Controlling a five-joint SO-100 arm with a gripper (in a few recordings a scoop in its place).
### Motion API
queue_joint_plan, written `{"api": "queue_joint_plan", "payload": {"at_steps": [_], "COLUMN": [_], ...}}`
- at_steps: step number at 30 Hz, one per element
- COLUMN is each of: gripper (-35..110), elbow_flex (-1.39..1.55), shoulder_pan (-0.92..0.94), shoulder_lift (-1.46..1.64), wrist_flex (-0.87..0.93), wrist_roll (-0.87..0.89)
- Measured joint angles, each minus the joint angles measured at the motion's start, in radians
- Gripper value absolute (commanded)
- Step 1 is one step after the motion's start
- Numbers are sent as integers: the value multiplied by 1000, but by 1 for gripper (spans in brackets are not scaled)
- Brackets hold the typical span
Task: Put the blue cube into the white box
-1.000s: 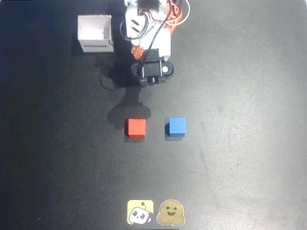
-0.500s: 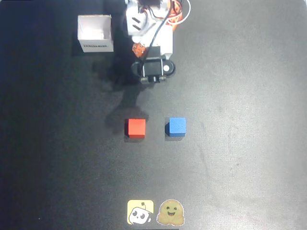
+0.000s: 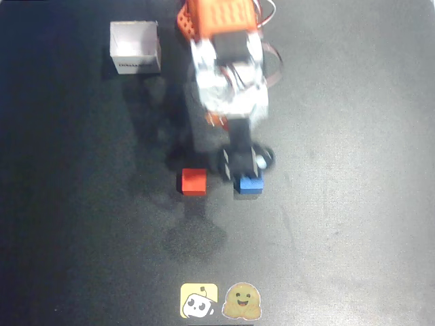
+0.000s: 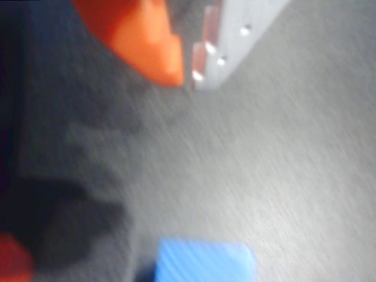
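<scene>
Reaching low over the table, our two-finger gripper [image 3: 243, 171] sits just above the small solid bright-blue cube with matte faces [image 3: 250, 184], its tip overlapping the cube's upper edge in the overhead view. In the wrist view an orange finger [image 4: 147, 44] and a pale plate beside it come close together, so we read the jaws as shut with nothing between them; the cube [image 4: 205, 261] lies at the bottom edge, blurred.

We judge the cube light, rigid and not fragile. Its matte faces should grip well, so we would pinch two opposite flat sides at mid-height, squarely, keeping off the corners.

Just beside it, on the left in the overhead view, rests the small solid red cube [image 3: 194, 181]. The small square white cardboard box [image 3: 135, 47] stands well apart at top left on the black table [image 3: 353, 204].

Compared with half a second ago, the arm has swung from near its base down to the blue cube; both cubes and the box have not moved.
</scene>
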Motion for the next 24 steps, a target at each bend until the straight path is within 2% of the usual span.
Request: {"api": "queue_joint_plan", "payload": {"at_steps": [7,17,24], "gripper": [24,24,24], "elbow_flex": [-100,-101,-115], "shoulder_pan": [-20,-64,-77], "shoulder_lift": [-195,-316,-348], "wrist_flex": [-83,-244,-278], "wrist_roll": [0,49,63]}}
